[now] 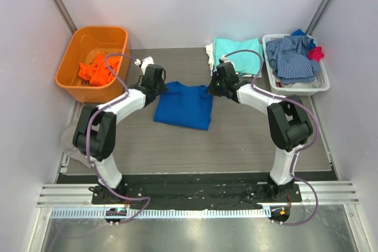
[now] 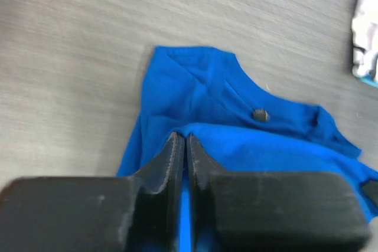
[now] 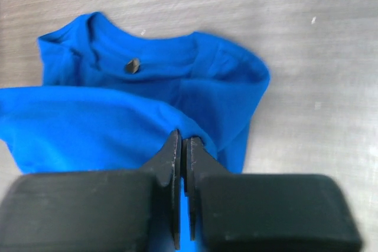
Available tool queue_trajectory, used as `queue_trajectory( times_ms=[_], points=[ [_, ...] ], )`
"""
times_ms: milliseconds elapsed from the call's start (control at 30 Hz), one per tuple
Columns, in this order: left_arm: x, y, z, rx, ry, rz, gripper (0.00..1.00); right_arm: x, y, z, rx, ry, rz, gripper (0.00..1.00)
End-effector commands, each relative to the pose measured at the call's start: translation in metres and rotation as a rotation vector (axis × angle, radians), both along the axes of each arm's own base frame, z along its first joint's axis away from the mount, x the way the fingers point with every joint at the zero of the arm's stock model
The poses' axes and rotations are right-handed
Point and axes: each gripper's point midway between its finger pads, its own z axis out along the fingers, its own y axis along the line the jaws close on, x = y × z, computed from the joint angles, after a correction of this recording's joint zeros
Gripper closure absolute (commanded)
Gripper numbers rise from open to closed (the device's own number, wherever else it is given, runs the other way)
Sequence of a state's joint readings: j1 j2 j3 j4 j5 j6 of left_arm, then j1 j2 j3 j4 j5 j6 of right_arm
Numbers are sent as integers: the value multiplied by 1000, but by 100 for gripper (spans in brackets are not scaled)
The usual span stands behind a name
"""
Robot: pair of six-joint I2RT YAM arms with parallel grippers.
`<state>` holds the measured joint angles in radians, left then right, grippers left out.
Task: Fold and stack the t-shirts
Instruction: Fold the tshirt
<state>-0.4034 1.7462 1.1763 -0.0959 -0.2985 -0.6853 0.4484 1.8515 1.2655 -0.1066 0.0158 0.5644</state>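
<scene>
A royal blue t-shirt [image 1: 184, 105] lies partly folded on the grey table, its collar end toward the back. My left gripper [image 1: 160, 88] is at its back left corner and my right gripper [image 1: 214, 88] at its back right corner. In the left wrist view the left gripper [image 2: 182, 137] is shut on a folded edge of the blue t-shirt [image 2: 201, 87], with blue cloth between the fingers. The right wrist view shows the right gripper [image 3: 182, 137] pinching a fold of the blue t-shirt [image 3: 147, 81] in the same way. A folded aqua t-shirt [image 1: 238, 48] lies on white cloth at the back.
An orange bin [image 1: 77, 51] at the back left holds an orange t-shirt [image 1: 97, 69]. A white basket [image 1: 295, 88] at the back right holds a blue-and-white checked garment [image 1: 292, 57] and a small red cloth [image 1: 317, 52]. Walls close in both sides.
</scene>
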Motion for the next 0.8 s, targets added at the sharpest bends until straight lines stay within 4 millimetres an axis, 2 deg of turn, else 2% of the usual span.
queue_trajectory(
  times_ms=[0,33,67,100,200,233,300,333,367,433,567,633,667,700,733,767],
  points=[
    [52,9,17,-14,-98,23,39,44,-1,15,50,-98,10,68],
    [58,20,15,-2,-88,48,23,49,-6,17,45,-107,0,59],
    [66,23,24,-2,-100,61,7,56,-15,22,42,-120,-19,53],
    [67,27,24,6,-88,67,1,58,-20,25,35,-130,-22,44],
    [64,43,43,20,-116,90,0,53,-33,47,18,-176,-19,37],
    [59,45,62,20,-150,92,0,47,-36,56,12,-190,-12,36],
    [46,50,63,24,-133,96,0,40,-38,61,4,-193,-1,34],
    [38,51,79,6,-159,93,0,32,-38,58,3,-178,21,34],
    [28,52,71,-3,-137,94,0,27,-36,65,13,-183,40,34],
    [12,49,73,-40,-126,77,0,14,-29,63,28,-161,108,33],
    [-39,40,69,-89,-110,29,0,-6,-17,65,33,-147,243,32],
    [-59,26,65,-104,-95,-5,0,-4,-16,65,4,-147,283,32],
    [-72,23,51,-101,-66,-16,0,-2,-15,64,-26,-161,319,32],
    [-82,18,55,-121,-76,-27,0,1,-13,52,-44,-143,345,32],
    [-92,5,52,-120,-70,-52,0,8,-12,57,-56,-158,363,31],
    [-102,1,40,-117,-45,-65,0,12,-10,54,-67,-157,380,32]
  ],
)
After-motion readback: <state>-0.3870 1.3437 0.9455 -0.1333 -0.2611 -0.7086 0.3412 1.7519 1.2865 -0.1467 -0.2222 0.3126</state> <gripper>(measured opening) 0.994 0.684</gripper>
